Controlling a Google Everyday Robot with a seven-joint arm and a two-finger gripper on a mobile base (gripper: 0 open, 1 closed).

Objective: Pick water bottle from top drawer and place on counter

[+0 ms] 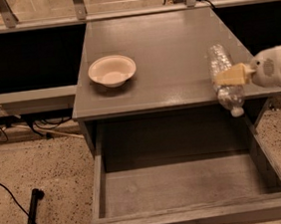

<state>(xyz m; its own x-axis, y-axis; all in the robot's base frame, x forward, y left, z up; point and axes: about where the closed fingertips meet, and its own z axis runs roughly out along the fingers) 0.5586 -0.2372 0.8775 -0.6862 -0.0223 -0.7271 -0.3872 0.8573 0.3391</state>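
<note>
One bottle (218, 58) | gripper (227, 76) clamped on its mid-body, cap down | counter (163, 46) edge beneath, drawer (188, 184) lower | judged light, thin-walled, slick: grip ribs gently

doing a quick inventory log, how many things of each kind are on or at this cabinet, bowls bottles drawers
bowl: 1, pale, resting on the counter
water bottle: 1, clamped in the end effector over the counter's right front edge, cap pointing down
top drawer: 1, pulled open
total: 3
</note>
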